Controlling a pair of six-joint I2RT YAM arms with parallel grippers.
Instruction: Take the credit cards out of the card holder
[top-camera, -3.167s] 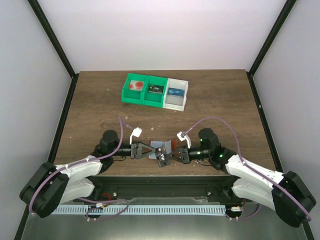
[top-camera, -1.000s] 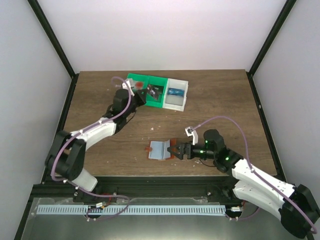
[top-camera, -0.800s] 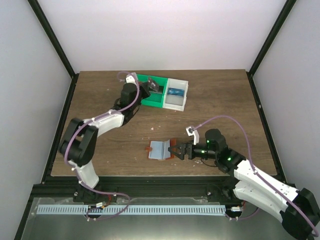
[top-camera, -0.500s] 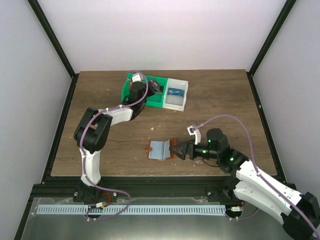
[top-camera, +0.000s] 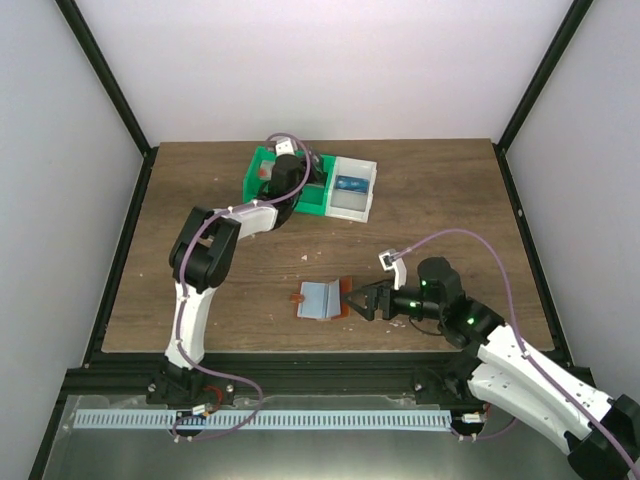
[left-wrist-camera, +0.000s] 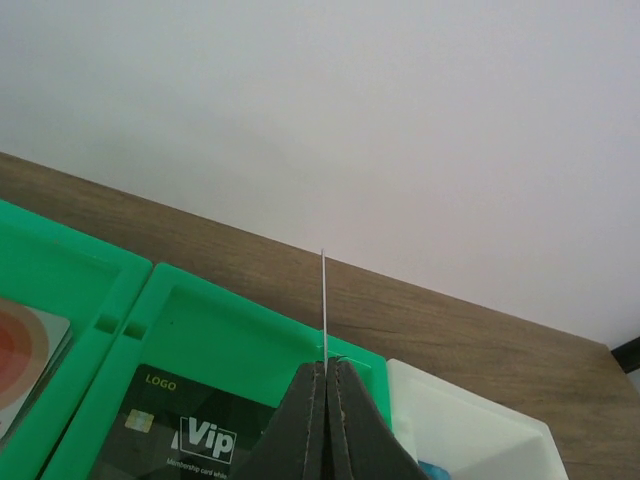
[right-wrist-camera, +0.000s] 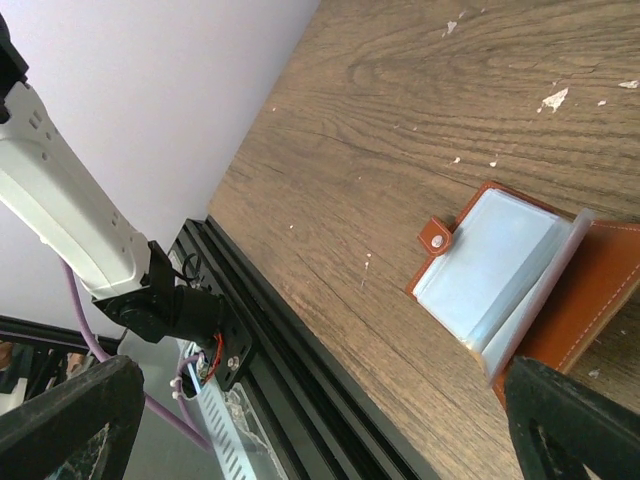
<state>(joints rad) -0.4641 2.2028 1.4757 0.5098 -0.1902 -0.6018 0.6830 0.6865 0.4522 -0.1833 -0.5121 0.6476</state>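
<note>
The card holder (top-camera: 320, 298) lies open on the table, pale grey-blue inside with an orange-brown cover (right-wrist-camera: 590, 290) and a snap tab (right-wrist-camera: 436, 237). One pale panel (right-wrist-camera: 480, 265) stands raised along the fold. My right gripper (top-camera: 350, 298) is open at the holder's right edge. My left gripper (top-camera: 305, 172) is far off at the bins, shut on a credit card (left-wrist-camera: 323, 300) seen edge-on as a thin upright line above the middle bin.
A green-and-white row of bins (top-camera: 252, 185) stands at the back. Its left green bin holds a red-and-white card (left-wrist-camera: 20, 345), the middle one a black "Vip" card (left-wrist-camera: 190, 435), the white bin (left-wrist-camera: 470, 420) a blue card (top-camera: 349, 184). The black frame rail (right-wrist-camera: 300, 370) runs along the near edge.
My left arm has swung back with the card, from the holder to the middle bin. The right gripper has opened by the holder.
</note>
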